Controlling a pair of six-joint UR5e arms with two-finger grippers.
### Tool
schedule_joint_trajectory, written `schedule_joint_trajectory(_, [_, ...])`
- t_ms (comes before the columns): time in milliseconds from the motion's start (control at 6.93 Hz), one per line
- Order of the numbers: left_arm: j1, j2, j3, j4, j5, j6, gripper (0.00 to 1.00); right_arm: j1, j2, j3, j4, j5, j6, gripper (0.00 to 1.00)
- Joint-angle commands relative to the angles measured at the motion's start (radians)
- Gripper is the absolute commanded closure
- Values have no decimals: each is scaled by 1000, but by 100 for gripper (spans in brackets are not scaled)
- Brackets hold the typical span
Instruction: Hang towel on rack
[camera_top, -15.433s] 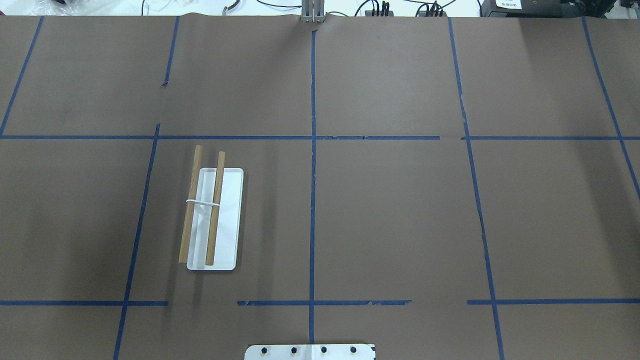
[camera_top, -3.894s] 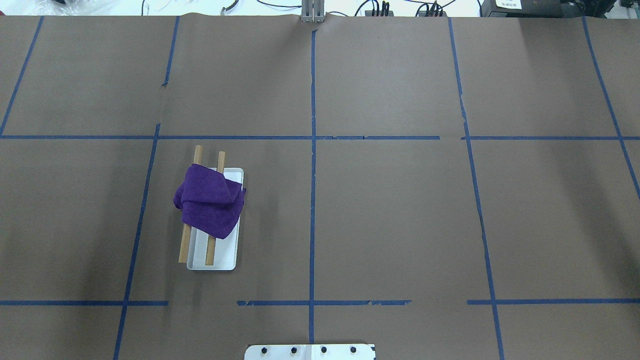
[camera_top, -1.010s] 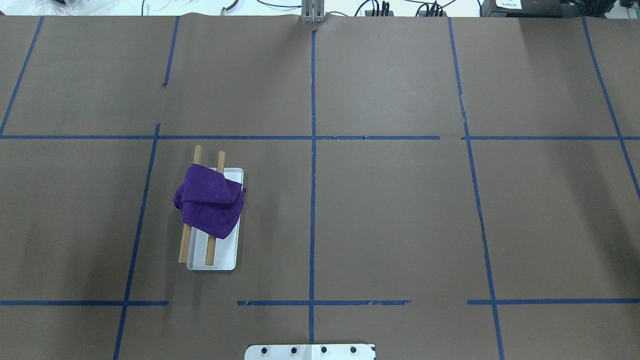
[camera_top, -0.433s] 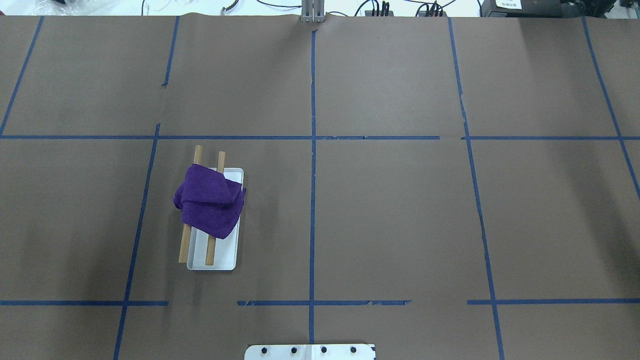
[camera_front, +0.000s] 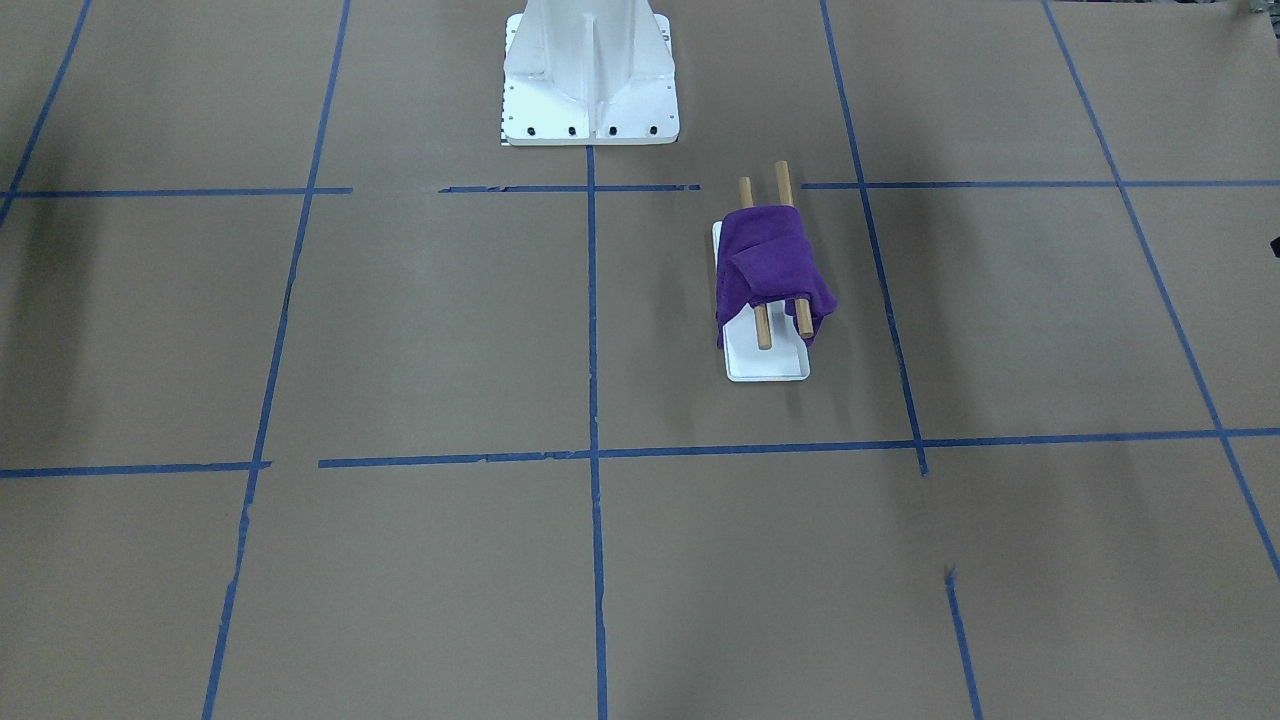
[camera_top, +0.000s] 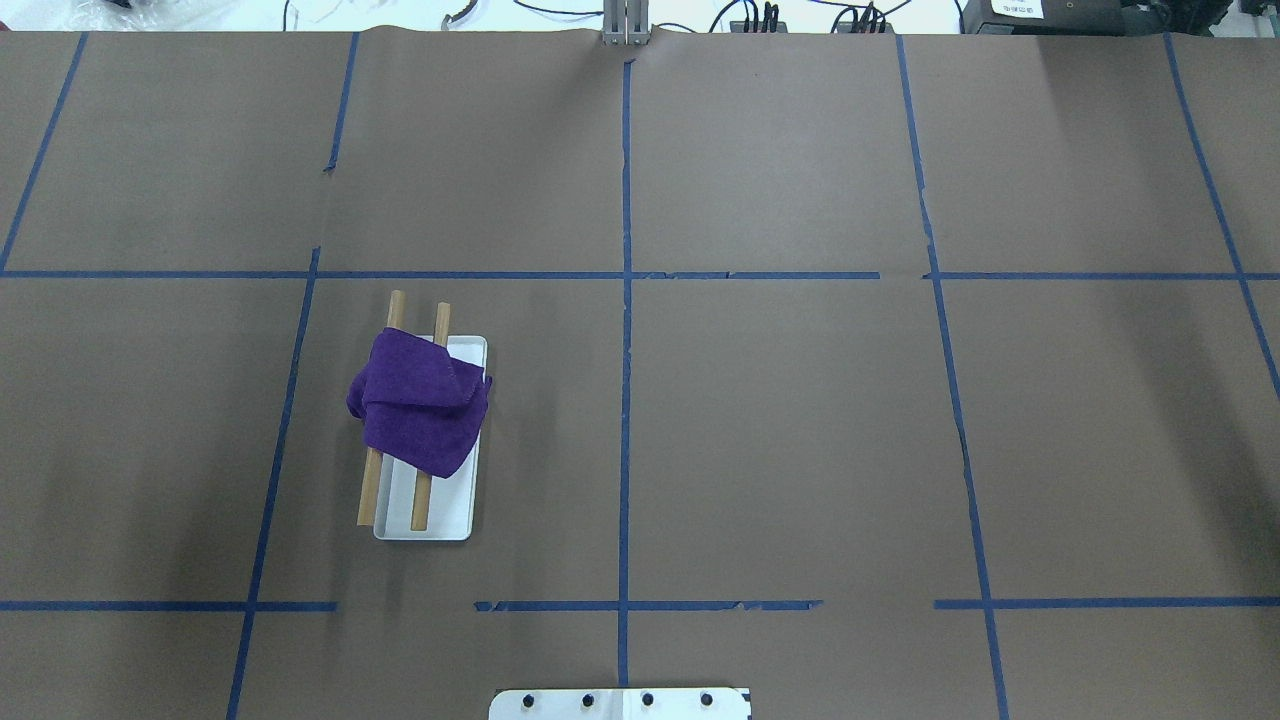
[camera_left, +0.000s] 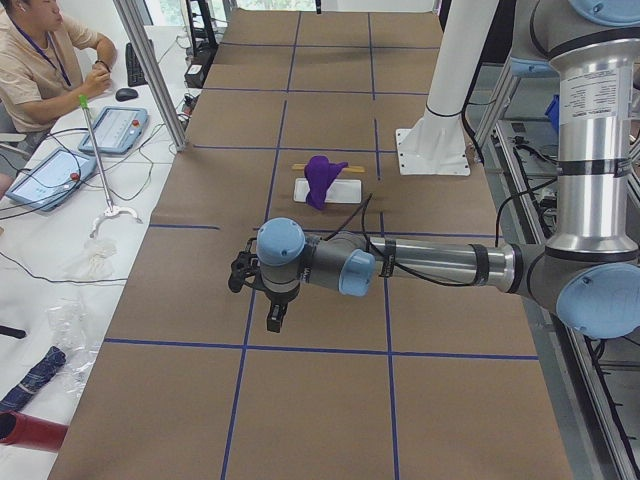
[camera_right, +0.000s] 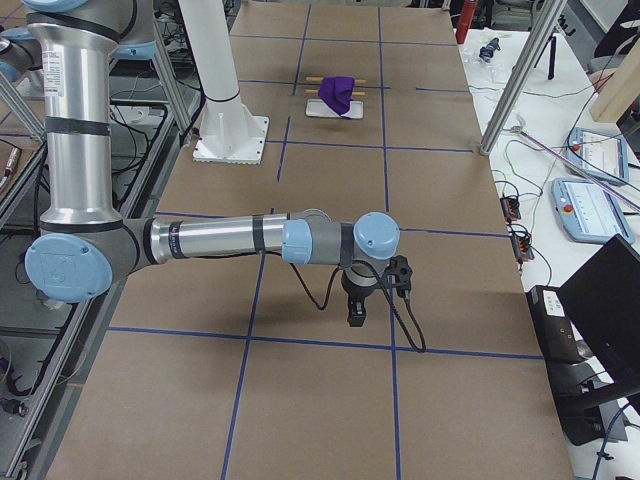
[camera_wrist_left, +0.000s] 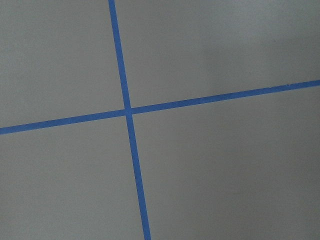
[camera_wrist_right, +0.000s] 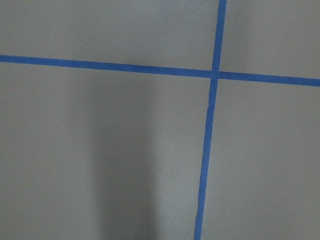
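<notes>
towel (camera_top: 420, 400) draped across rack (camera_top: 455, 515), long axis near-far | L tool (camera_left: 275, 318) nearer, R tool (camera_right: 357, 312) well apart | both tools' grip: empty, open or closed can't tell

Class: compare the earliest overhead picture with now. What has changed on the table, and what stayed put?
The deep purple cloth towel, absent at first, now lies draped across both wooden dowels of the white-based rack. The rack itself has not moved, nor the towel in the later pictures.
</notes>
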Motion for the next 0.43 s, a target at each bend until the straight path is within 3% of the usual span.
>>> schedule_joint_trajectory(0, [0, 0, -1, -1, 0, -1, 0, 0, 2, -1, 0, -1, 0, 0])
schedule_joint_trajectory(288, [0, 0, -4, 1, 0, -1, 0, 0, 2, -1, 0, -1, 0, 0])
